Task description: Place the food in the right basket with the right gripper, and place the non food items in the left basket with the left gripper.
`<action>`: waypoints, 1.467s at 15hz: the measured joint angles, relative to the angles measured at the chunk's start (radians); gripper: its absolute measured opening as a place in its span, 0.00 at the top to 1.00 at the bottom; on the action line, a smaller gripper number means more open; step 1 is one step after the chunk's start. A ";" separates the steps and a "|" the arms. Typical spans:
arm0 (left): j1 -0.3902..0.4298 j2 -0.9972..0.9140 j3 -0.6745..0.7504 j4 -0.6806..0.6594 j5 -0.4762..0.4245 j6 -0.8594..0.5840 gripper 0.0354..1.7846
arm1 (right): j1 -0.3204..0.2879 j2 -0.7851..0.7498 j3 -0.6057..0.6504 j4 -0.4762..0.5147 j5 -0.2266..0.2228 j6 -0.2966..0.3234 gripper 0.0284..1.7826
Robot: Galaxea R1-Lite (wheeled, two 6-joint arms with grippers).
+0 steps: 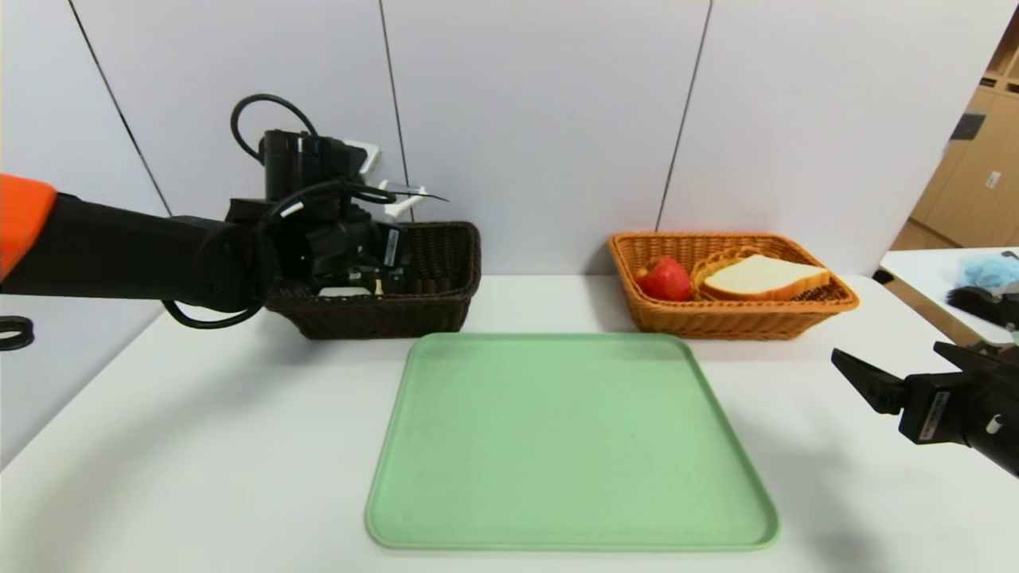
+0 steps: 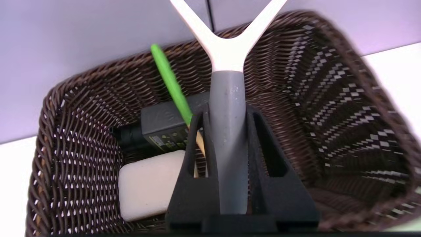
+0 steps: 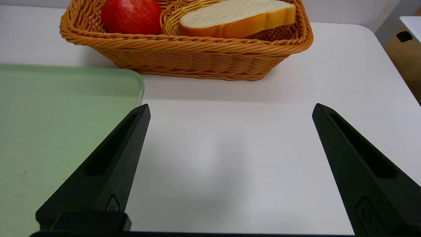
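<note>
1. Left gripper [image 2: 227, 118] hung inside the dark wicker basket [image 1: 446, 270] near the desk's far left edge, pinching the grey handle of a white Y-shaped tool [image 2: 228, 98].
2. Lay in that basket's bottom: a green-ended stick [image 2: 171, 82], a black box-shaped device [image 2: 161, 123], a pale soap-like bar [image 2: 148, 184].
3. Right gripper [image 3: 230, 138] hovered spread wide over bare desk [image 3: 230, 148] near the right edge, holding nothing.
4. Sat at the far right of the desk: orange wicker basket [image 1: 740, 318] with a red apple [image 1: 665, 278] and a bread slice [image 1: 764, 278] inside.
5. Lay mid-desk toward the near edge, between the baskets: green tray [image 1: 569, 446].
</note>
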 joint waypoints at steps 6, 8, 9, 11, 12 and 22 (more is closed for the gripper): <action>0.024 0.085 0.002 -0.043 0.007 0.000 0.86 | 0.000 0.014 0.001 -0.001 0.000 0.003 0.05; 0.023 0.093 0.006 -0.040 0.008 0.000 0.86 | 0.000 0.020 0.000 -0.001 0.000 0.004 0.05; 0.024 0.095 0.006 -0.041 0.010 -0.001 0.83 | 0.000 0.021 0.000 -0.001 0.000 0.004 0.05; 0.026 0.099 0.009 -0.050 0.011 -0.014 0.66 | 0.000 0.023 0.000 -0.002 0.001 0.003 0.05; 0.025 0.100 0.010 -0.060 0.012 -0.016 0.58 | 0.000 0.023 0.000 -0.002 0.000 0.004 0.05; 0.024 -0.064 0.058 -0.246 -0.005 -0.026 0.19 | 0.000 0.012 0.000 -0.003 -0.001 0.001 0.05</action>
